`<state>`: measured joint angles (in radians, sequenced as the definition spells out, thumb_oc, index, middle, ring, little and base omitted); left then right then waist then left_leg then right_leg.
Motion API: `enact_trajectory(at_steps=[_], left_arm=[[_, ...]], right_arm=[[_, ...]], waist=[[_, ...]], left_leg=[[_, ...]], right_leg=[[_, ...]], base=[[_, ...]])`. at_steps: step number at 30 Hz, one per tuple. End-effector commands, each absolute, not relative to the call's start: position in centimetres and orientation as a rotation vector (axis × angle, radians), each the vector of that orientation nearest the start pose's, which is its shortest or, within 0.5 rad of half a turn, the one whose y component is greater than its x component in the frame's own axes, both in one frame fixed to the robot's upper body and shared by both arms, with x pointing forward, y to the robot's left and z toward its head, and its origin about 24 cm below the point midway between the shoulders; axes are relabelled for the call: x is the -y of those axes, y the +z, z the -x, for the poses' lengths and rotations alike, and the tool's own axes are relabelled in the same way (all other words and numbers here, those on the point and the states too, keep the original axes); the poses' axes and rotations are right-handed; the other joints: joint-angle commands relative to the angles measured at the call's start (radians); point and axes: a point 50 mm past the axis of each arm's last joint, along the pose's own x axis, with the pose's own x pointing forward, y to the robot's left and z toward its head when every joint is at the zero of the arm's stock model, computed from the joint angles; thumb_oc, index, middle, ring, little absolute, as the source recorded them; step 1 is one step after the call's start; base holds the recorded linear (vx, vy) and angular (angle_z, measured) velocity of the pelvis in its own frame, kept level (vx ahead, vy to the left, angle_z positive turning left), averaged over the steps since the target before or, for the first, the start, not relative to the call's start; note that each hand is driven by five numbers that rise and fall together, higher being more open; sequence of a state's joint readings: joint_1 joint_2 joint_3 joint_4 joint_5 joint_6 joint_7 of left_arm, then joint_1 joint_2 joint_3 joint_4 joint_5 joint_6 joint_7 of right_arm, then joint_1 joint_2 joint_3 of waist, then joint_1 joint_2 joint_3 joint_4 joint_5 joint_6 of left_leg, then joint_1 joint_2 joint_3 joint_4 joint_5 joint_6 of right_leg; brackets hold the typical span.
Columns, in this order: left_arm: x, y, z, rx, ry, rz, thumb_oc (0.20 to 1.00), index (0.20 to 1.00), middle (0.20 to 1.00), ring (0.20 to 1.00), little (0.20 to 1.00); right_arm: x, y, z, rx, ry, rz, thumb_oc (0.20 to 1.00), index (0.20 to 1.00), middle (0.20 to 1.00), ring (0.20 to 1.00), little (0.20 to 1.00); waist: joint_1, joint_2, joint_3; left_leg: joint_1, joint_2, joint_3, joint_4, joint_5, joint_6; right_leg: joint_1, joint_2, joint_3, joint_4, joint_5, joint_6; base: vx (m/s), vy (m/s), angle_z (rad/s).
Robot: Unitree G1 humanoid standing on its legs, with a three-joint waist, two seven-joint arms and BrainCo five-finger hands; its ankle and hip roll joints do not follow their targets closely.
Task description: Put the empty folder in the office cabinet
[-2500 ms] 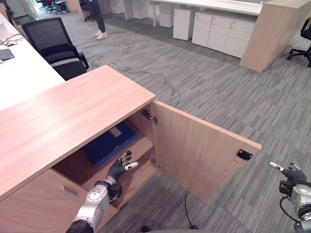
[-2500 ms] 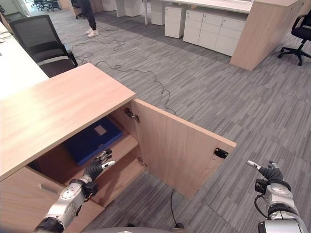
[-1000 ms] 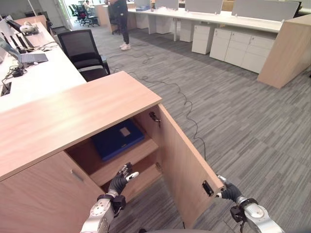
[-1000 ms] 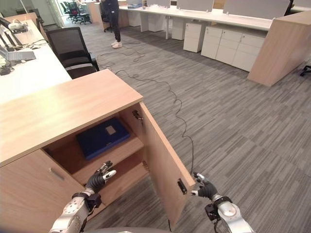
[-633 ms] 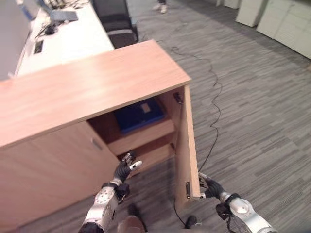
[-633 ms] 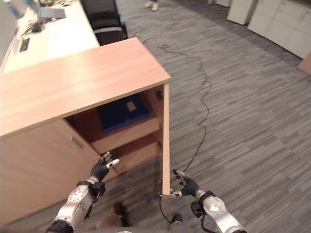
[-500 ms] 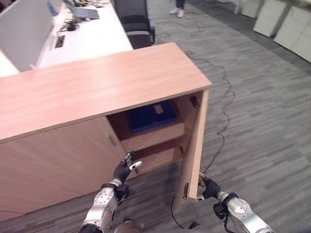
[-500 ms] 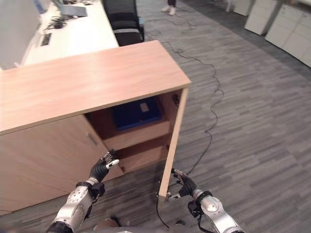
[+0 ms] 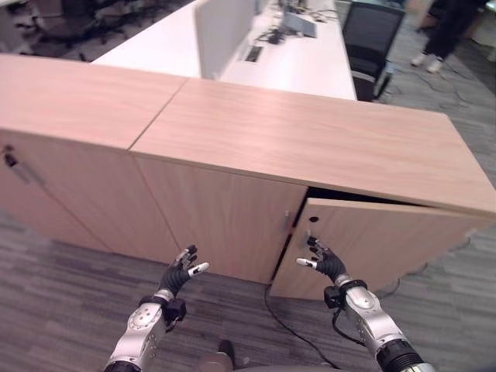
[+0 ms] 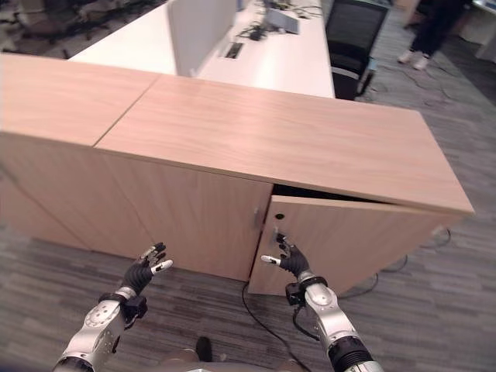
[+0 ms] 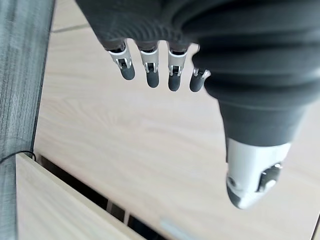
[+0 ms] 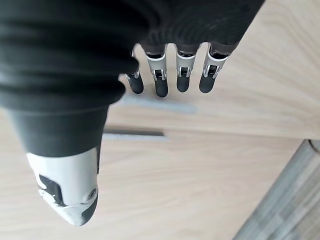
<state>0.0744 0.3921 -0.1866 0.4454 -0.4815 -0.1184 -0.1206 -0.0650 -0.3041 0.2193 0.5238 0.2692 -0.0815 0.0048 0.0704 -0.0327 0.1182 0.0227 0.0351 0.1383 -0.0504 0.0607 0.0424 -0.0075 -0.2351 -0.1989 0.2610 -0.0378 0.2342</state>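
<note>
The light wooden office cabinet (image 9: 310, 147) stood on the grey carpeted floor (image 9: 62, 310), its right-hand door (image 9: 372, 248) ajar by a narrow dark gap at its top edge. The right hand (image 9: 324, 263) was relaxed, fingers straight, at that door's inner edge. The left hand (image 9: 180, 273) hovered released before the closed left door (image 9: 225, 221). The folder could not be seen behind the doors.
</note>
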Motion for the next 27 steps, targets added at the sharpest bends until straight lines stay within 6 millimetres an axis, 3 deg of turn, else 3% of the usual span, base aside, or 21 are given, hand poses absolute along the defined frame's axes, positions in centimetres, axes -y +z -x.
enact_trajectory(at_steps=[1, 7, 8, 11, 19, 22, 27], left_arm=[[-21.6, -3.4, -22.4, -0.320, -0.131, 0.034, 1.000, 1.000, 1.000, 1.000, 1.000], [-21.6, -3.6, -22.3, -0.326, -0.139, 0.041, 1.000, 1.000, 1.000, 1.000, 1.000], [-21.4, -3.6, -21.9, -0.330, -0.157, 0.050, 1.000, 1.000, 1.000, 1.000, 1.000], [-21.1, -3.5, -21.6, -0.331, -0.188, 0.046, 1.000, 1.000, 1.000, 1.000, 1.000], [-20.7, -3.7, -21.1, -0.345, -0.211, 0.065, 1.000, 1.000, 1.000, 1.000, 1.000], [-20.8, -3.8, -21.0, -0.350, -0.209, 0.073, 1.000, 1.000, 1.000, 1.000, 1.000], [-21.0, -4.5, -20.3, -0.376, -0.168, 0.080, 1.000, 1.000, 1.000, 1.000, 1.000]], right_arm=[[21.8, -0.6, -27.7, -0.195, -0.058, 0.063, 1.000, 1.000, 1.000, 1.000, 1.000], [24.5, 0.0, -28.4, -0.200, -0.158, 0.085, 1.000, 1.000, 1.000, 1.000, 1.000], [26.5, 0.2, -28.7, -0.228, -0.214, 0.123, 1.000, 1.000, 1.000, 1.000, 1.000], [28.2, 0.7, -28.9, -0.236, -0.259, 0.140, 1.000, 1.000, 1.000, 1.000, 1.000], [30.8, 1.0, -29.1, -0.302, -0.325, 0.189, 1.000, 1.000, 1.000, 1.000, 1.000], [31.2, 1.0, -29.4, -0.328, -0.332, 0.189, 1.000, 1.000, 1.000, 1.000, 1.000], [28.4, -0.8, -28.7, -0.335, -0.246, 0.143, 1.000, 1.000, 1.000, 1.000, 1.000]], waist=[[0.007, 0.005, -0.010], [0.017, -0.014, -0.025], [0.037, -0.019, -0.045], [0.048, -0.017, -0.056], [0.051, -0.007, -0.073], [0.052, 0.000, -0.075], [0.029, 0.012, -0.072]], left_leg=[[0.062, 0.012, -0.114, -0.008, -0.088, -0.063], [0.069, 0.003, -0.159, -0.016, -0.093, -0.068], [0.074, 0.001, -0.168, -0.019, -0.096, -0.072], [0.080, 0.000, -0.179, -0.025, -0.095, -0.078], [0.095, 0.011, -0.180, -0.037, -0.093, -0.096], [0.095, 0.016, -0.168, -0.037, -0.092, -0.101], [0.099, 0.024, -0.136, -0.037, -0.093, -0.104]], right_leg=[[-0.007, 0.047, 0.037, -0.143, 0.030, -0.028], [0.042, 0.036, 0.003, -0.199, 0.058, -0.031], [0.088, 0.039, -0.021, -0.246, 0.057, -0.034], [0.126, 0.043, -0.038, -0.280, 0.053, -0.037], [0.170, 0.057, -0.061, -0.339, 0.050, -0.046], [0.169, 0.059, -0.056, -0.348, 0.051, -0.049], [0.158, 0.062, -0.039, -0.348, 0.055, -0.053]], base=[[0.19, -0.085, 0.99], [0.07, -0.082, 0.99], [0.10, -0.094, 0.38], [0.06, -0.059, 0.00], [0.01, -0.053, 0.05], [-0.01, -0.057, -0.14], [0.00, -0.017, -0.24]])
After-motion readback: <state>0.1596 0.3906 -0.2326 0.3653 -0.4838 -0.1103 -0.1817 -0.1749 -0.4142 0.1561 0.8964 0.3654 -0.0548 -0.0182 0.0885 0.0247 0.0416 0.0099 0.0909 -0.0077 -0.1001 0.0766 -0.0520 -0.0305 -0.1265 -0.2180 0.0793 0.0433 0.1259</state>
